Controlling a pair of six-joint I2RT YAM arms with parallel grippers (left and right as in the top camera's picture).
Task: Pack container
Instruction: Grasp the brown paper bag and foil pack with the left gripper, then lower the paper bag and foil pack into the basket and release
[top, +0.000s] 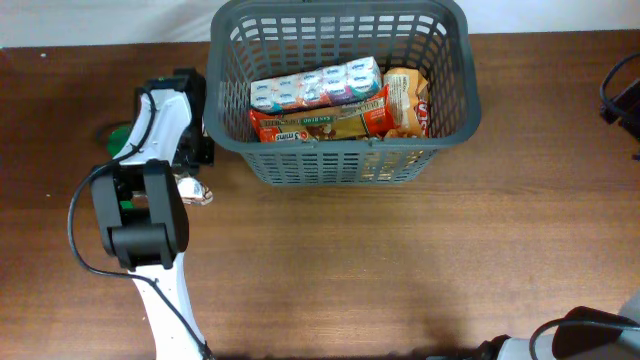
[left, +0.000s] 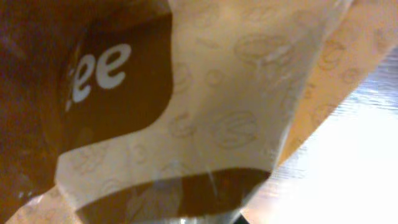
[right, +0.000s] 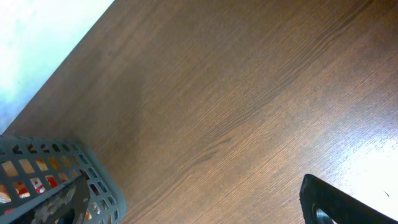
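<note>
The dark grey slotted basket stands at the back centre. It holds a row of tissue packs, a red snack-bar pack and an orange bag. My left gripper is low over the table just left of the basket and shut on a beige and brown coffee packet. The packet fills the left wrist view and hides the fingers. My right gripper is open and empty over bare table. A corner of the basket shows at the lower left of its view.
A green object lies on the table under the left arm, mostly hidden. The right arm sits at the far right edge. The brown wooden table runs in front of the basket.
</note>
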